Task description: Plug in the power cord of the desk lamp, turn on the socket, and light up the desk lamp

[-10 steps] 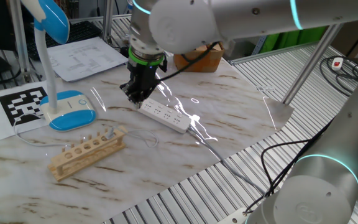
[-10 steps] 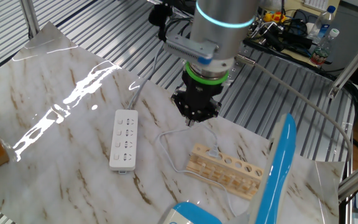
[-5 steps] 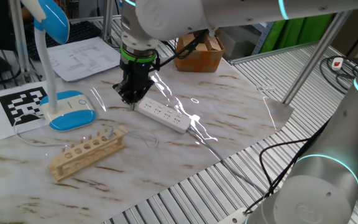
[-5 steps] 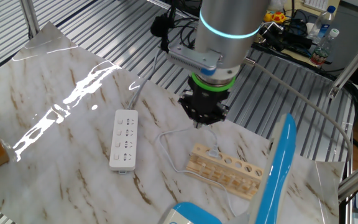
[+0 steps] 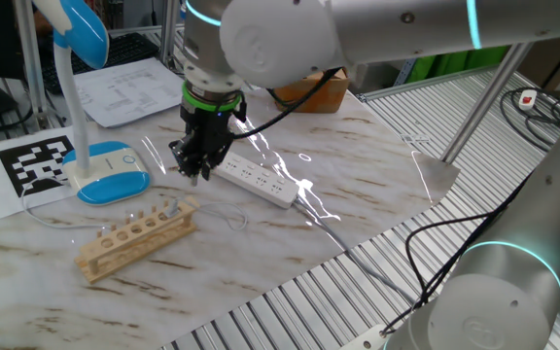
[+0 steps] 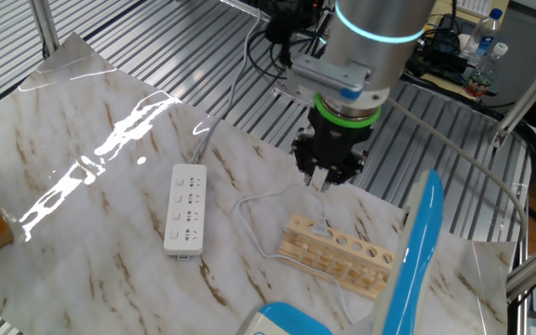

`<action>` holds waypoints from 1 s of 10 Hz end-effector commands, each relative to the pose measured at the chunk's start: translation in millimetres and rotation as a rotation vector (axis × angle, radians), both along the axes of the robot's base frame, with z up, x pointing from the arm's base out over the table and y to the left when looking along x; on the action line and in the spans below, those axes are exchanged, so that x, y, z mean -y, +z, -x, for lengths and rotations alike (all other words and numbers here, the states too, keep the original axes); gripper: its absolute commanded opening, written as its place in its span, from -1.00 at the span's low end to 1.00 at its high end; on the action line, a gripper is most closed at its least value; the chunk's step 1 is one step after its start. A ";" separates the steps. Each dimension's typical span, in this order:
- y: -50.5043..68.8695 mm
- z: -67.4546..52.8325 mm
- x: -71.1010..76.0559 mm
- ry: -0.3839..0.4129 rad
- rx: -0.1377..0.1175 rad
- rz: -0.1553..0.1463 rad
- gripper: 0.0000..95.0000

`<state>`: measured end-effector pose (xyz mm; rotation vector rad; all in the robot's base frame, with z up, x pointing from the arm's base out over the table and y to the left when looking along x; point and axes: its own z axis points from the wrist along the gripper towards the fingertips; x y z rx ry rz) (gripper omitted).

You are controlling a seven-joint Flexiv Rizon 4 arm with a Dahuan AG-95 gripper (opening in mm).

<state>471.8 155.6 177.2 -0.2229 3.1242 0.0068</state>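
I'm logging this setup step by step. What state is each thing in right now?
Gripper: pointing down above the table, holding nothing, jaws partly apart.
Power cord: loose on the table, not plugged in.
Socket: flat, all outlets empty.
Desk lamp: upright, unlit.
Wooden rack: lying flat, power cord's plug in one hole, other holes empty.

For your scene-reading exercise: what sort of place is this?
Probably a robotics lab: a robot arm works at a marble-patterned table set on metal rails, with a printed marker sheet beside the desk lamp.
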 end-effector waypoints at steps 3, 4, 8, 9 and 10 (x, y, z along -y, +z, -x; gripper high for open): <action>-11.0 -2.9 -12.7 -0.021 -0.008 -0.045 -0.20; -13.8 -3.2 -15.5 -0.026 -0.007 -0.049 -0.20; -25.7 -4.5 -24.9 -0.038 0.001 -0.052 -0.20; -28.7 -5.1 -26.0 -0.039 0.001 -0.052 -0.20; -31.0 -5.5 -27.0 -0.040 0.003 -0.053 -0.20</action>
